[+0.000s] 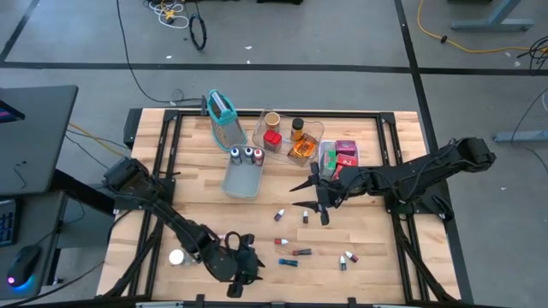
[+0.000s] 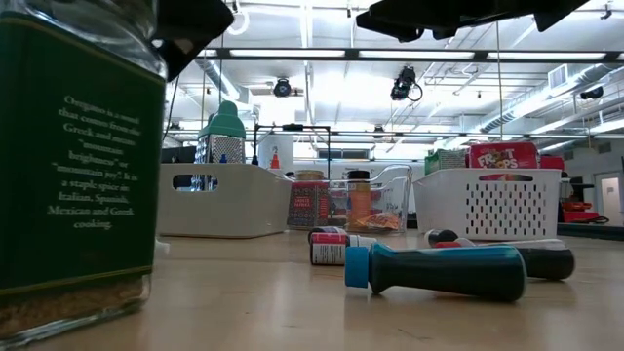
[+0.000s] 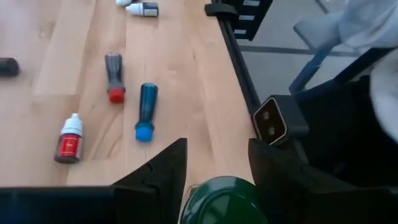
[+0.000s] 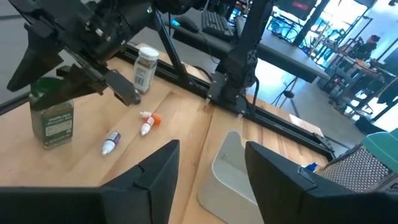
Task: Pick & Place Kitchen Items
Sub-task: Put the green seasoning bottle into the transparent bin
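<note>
Grey tray (image 1: 242, 181), clear tray (image 1: 310, 137), teal-rimmed holder (image 1: 223, 109)

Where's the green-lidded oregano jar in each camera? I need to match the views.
High: hidden under the left end effector.
Low: oregano jar fills the left.
Left wrist: its green lid, bottom centre.
Right wrist: standing at left.
Landmark: blue-capped teal tube, seen in high, low, left wrist.

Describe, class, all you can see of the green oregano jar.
The oregano jar stands upright on the wooden table's front edge, under the left gripper. It looks like clear glass, with a dark green lid, a green label in pale print and dried herb at the bottom. The open fingers flank the lid; contact is unclear.
</note>
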`<control>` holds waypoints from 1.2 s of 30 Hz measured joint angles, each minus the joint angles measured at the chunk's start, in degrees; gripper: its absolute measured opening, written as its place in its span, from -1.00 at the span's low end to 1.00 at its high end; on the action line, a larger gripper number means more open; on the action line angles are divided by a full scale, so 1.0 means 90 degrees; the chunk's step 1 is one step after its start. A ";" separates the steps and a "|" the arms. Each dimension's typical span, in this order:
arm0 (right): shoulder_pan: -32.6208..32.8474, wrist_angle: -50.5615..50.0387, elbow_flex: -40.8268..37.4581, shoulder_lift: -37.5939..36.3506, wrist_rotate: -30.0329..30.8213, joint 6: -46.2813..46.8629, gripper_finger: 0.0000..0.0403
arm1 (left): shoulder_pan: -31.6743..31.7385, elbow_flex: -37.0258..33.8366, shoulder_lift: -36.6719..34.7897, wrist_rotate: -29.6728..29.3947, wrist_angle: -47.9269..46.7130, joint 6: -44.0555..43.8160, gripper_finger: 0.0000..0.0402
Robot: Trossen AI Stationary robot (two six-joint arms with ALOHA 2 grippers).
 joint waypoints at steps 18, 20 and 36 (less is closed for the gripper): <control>0.0000 0.0104 -0.0002 0.0000 0.0000 -0.0143 -0.04 | 0.0230 0.0338 -0.0227 -0.1366 -0.0052 0.1471 -0.11; 0.0000 0.0104 0.0000 0.0000 0.0000 -0.0141 -0.04 | 0.0228 0.0526 -0.0324 -0.1158 -0.0026 0.1556 -0.11; 0.0002 0.0108 -0.0001 0.0000 -0.0169 0.0027 -0.04 | 0.0146 0.0899 -0.0305 -0.1011 -0.2932 -0.0962 0.33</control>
